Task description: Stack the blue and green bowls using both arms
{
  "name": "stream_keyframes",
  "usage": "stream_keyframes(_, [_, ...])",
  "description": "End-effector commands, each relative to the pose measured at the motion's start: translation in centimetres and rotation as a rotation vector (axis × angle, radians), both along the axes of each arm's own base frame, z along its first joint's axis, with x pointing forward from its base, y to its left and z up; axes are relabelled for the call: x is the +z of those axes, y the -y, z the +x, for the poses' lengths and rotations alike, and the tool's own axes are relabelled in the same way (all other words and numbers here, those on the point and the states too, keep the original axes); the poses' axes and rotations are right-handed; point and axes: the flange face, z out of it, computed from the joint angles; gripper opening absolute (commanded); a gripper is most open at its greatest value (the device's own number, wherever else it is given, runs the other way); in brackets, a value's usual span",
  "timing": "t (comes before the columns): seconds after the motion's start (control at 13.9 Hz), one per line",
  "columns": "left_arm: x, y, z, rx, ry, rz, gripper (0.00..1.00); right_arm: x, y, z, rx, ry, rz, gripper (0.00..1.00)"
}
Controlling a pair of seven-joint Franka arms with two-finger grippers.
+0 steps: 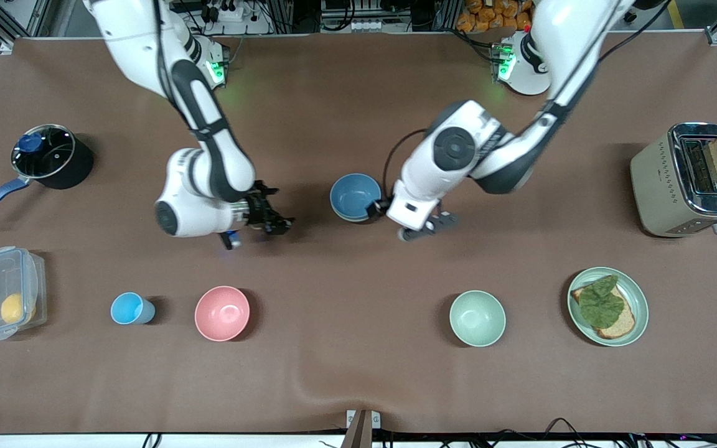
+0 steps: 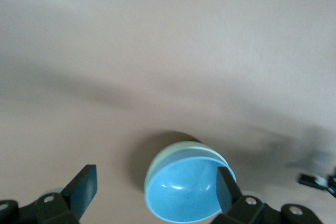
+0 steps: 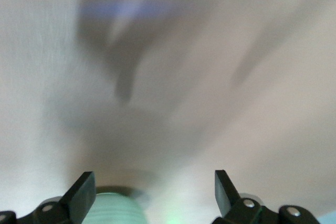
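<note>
Left wrist view: blue bowl (image 2: 184, 190) nested in green bowl (image 2: 157, 163), only its rim showing; left gripper (image 2: 155, 190) spread above it, right gripper (image 1: 269, 214) spread at the stack's three o'clock.

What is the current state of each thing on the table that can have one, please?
blue bowl: nested in a green bowl, upright
left gripper: jaws open, empty
right gripper: jaws open, empty
second green bowl: empty
pink bowl: empty
toaster: bread raised
pot: lid on
container: closed

Blue bowl (image 1: 355, 195) sits upright, apparently nested in green bowl (image 2: 168, 157), mid-table.
</note>
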Motion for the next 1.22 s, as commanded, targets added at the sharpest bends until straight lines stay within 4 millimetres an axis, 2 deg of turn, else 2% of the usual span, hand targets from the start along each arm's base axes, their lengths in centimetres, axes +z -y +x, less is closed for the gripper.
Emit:
stream_keyframes(0.0, [2.7,-5.2,3.2,-0.005,-0.013,0.040,1.00,3.6,3.8,-0.3,0.088,0.009,-0.047,1.00])
stream_keyframes(0.07, [4.3,-7.1,4.1,0.017,-0.011,0.052,1.00,4.5,5.4,-0.1,0.137,0.018,-0.039,1.00])
stream_keyframes(0.22, [7.2,-11.9,6.2,0.067,-0.020,0.077,1.00,6.0,10.0,0.4,0.197,0.042,0.020,1.00])
stream_keyframes(0.36, [11.5,-17.1,6.8,0.130,-0.005,0.130,1.00,7.8,14.9,1.2,0.269,0.073,0.039,1.00])
stream_keyframes(0.5, [14.8,-22.8,7.3,0.199,0.015,0.144,1.00,9.7,17.1,1.9,0.347,0.081,0.007,1.00])
stream_keyframes(0.57, [16.2,-24.0,6.7,0.203,0.013,0.158,1.00,10.9,18.6,2.4,0.357,0.091,-0.011,1.00])
stream_keyframes(0.72, [19.7,-23.8,4.3,0.165,0.016,0.201,1.00,13.6,21.5,3.4,0.413,0.142,0.016,1.00])
stream_keyframes(0.79, [20.4,-23.8,3.6,0.122,0.008,0.210,1.00,15.0,23.4,3.9,0.430,0.178,0.023,1.00])
stream_keyframes(0.93, [22.7,-24.3,3.2,0.028,0.030,0.212,1.00,16.9,26.0,4.3,0.524,0.240,0.026,1.00])
stream_keyframes(1.08, [24.2,-24.8,3.1,-0.063,0.061,0.206,1.00,18.7,28.9,4.9,0.529,0.279,0.013,1.00])
stream_keyframes(1.15, [25.7,-24.8,2.5,-0.091,0.084,0.211,1.00,20.1,30.3,5.0,0.515,0.283,0.016,1.00])
